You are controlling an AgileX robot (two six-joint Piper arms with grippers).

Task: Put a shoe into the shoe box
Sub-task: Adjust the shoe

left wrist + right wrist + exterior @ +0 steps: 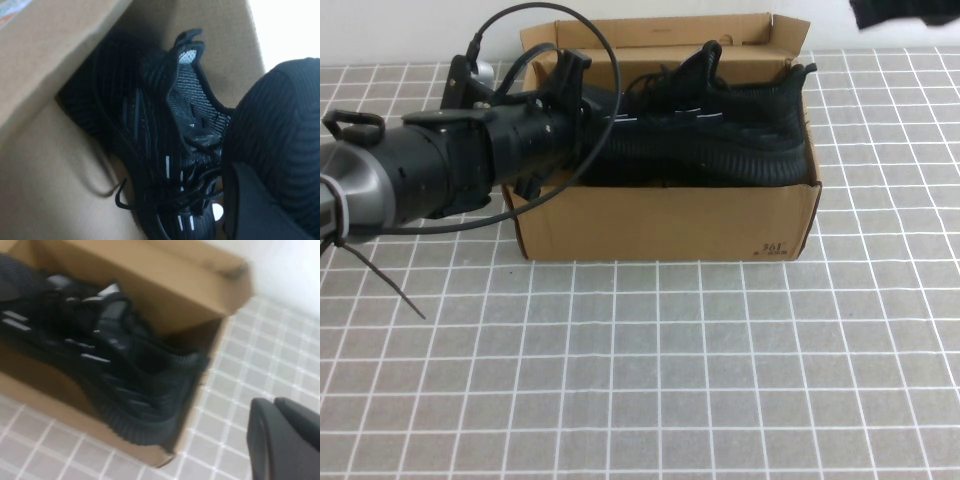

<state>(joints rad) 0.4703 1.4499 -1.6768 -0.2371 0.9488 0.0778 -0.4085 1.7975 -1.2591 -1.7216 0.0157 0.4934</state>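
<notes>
The brown shoe box (pixel 660 220) stands open at the back middle of the table, with two black sneakers inside. The shoe (pixel 720 160) sits upright along the front wall, its sole's ridged edge facing me. Its mate (pixel 720 85) lies behind it. My left gripper (pixel 575 95) reaches into the box's left end and is shut on the shoe's toe. In the left wrist view one finger (pixel 250 210) presses against the shoe (pixel 280 135), and the mate (pixel 165 145) lies beyond it. My right gripper (pixel 272 405) is shut and empty over the tiles, beside the box (pixel 210 270).
The lid flap (pixel 660 30) stands up at the back of the box. A black cable (pixel 590 40) loops over the left arm and the box's left corner. A dark object (pixel 900 12) shows at the far right edge. Grey tiled table (pixel 650 380) spreads in front.
</notes>
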